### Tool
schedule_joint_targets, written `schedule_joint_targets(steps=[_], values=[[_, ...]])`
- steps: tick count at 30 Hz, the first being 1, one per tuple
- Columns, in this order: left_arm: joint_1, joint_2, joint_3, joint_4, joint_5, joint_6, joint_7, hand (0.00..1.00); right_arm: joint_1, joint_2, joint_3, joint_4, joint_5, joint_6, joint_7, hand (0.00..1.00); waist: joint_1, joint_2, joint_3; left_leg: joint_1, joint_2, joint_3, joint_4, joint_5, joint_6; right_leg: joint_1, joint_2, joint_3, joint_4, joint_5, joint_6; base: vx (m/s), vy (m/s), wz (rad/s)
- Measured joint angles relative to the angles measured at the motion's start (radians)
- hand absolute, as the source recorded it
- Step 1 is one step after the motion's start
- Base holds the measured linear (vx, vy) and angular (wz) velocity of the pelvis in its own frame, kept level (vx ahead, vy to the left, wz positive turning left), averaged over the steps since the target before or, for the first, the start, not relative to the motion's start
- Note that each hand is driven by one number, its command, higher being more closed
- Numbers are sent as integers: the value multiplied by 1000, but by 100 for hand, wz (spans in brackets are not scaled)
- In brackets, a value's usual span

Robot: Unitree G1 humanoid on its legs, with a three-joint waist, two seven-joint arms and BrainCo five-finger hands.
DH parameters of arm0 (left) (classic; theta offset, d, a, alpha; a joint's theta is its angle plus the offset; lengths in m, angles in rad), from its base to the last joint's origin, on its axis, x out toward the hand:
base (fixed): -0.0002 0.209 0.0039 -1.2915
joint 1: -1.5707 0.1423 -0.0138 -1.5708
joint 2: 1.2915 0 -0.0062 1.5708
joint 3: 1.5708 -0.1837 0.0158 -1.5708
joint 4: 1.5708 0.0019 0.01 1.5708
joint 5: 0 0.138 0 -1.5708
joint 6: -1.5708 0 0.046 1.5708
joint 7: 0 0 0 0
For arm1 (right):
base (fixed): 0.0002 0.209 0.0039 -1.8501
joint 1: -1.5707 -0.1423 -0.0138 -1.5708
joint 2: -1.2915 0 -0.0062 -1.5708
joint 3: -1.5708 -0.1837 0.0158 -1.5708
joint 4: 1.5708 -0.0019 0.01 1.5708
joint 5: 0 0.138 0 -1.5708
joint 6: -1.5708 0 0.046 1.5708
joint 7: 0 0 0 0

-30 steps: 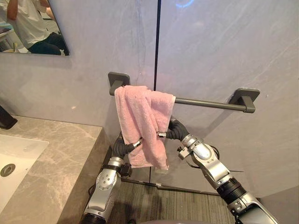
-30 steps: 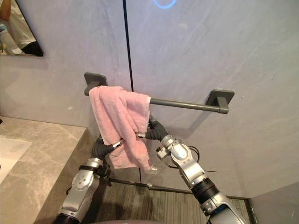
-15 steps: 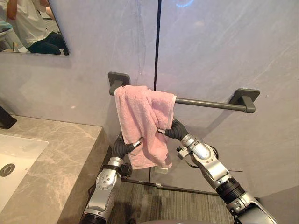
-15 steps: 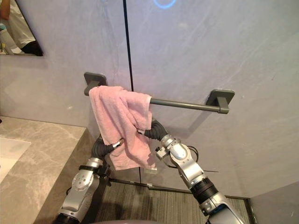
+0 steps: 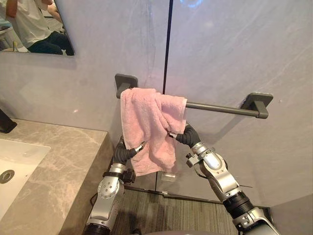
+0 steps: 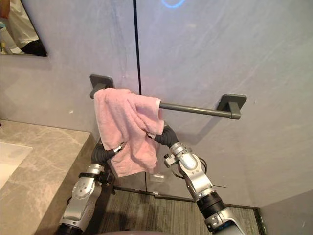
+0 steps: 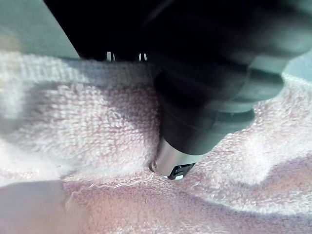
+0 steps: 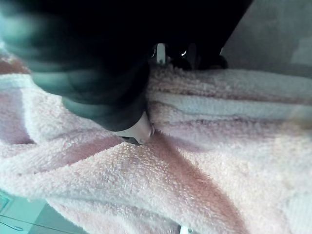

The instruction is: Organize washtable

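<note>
A pink towel [image 5: 149, 122] hangs bunched over the left end of a dark grey wall bar [image 5: 220, 107]. It also shows in the right eye view as the same towel [image 6: 126, 125]. My left hand [image 5: 128, 152] reaches up from below into the towel's lower left part, and only its silver tip pokes into the cloth. My right hand [image 5: 182, 137] goes in under the towel's right edge, just below the bar. Up close, my left hand [image 7: 195, 97] and my right hand [image 8: 97, 73] both press into folds of the pink terry cloth.
A marble counter [image 5: 58, 166] with a white sink basin [image 5: 14, 161] stands at the left, with a black tap [image 5: 6, 122] behind it. A mirror [image 5: 34, 27] above reflects a person. The bar's right half is bare. Striped flooring [image 5: 171, 215] lies below.
Both hands have stayed at about the same height at the towel, and its lower edge hangs about as high as before. The camera has shifted a bit.
</note>
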State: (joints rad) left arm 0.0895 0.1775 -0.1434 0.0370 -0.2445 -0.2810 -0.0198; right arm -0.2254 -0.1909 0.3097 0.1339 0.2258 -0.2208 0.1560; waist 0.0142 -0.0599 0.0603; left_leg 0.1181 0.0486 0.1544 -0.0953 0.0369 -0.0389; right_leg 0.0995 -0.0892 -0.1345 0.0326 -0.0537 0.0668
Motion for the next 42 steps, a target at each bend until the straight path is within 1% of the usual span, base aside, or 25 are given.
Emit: schedule_joint_targets(steps=[3,5,9,13,15,20,23,26,37,42], values=[[0,-16,9,-30,0,0,0,100,4,6,-11,-6,0,-5,0,100,-3,4,3,1,0,0,0,0,0,1,0,0,0,0,0,0,0,0],[1,-33,12,-46,0,0,-2,100,30,22,-43,-34,0,-5,0,100,-2,10,7,1,0,0,0,0,0,1,0,0,0,0,0,0,0,0],[1,-41,18,-75,0,0,-2,100,43,34,-58,-46,0,-11,0,100,-8,16,11,2,0,1,0,0,0,1,1,0,-1,0,0,0,0,0],[1,-60,19,-83,0,0,-4,100,65,55,-86,-62,0,-11,-1,100,-16,19,13,2,0,1,1,0,0,1,0,1,-1,0,0,0,0,0],[1,-65,19,-89,1,0,-16,100,74,65,-102,-78,-1,-11,-1,100,-27,21,14,2,0,1,1,0,0,1,0,1,-2,0,0,0,0,0],[1,-96,19,-89,1,1,-27,100,93,68,-124,-83,-1,-11,-1,100,-34,28,19,5,1,8,1,-1,0,1,1,7,-2,0,0,0,0,-3],[1,-98,19,-89,3,5,-43,100,105,72,-140,-84,-1,-11,-1,100,-41,35,24,5,1,9,1,-1,0,1,1,8,-2,0,0,0,0,0],[1,-98,19,-89,2,12,-43,100,107,78,-145,-84,-1,-11,-1,100,-54,38,26,6,1,9,1,-1,0,1,2,8,-2,0,0,0,0,0],[-21,-123,21,-56,3,23,-44,100,126,86,-184,-77,-1,-11,-1,100,-54,43,29,7,1,10,0,-1,0,2,2,10,-1,0,1,0,0,0],[-45,-126,39,-35,2,24,-44,100,126,86,-187,-68,-2,-11,-1,100,-60,47,31,7,1,10,0,-1,0,2,1,10,-1,0,1,0,0,0]])
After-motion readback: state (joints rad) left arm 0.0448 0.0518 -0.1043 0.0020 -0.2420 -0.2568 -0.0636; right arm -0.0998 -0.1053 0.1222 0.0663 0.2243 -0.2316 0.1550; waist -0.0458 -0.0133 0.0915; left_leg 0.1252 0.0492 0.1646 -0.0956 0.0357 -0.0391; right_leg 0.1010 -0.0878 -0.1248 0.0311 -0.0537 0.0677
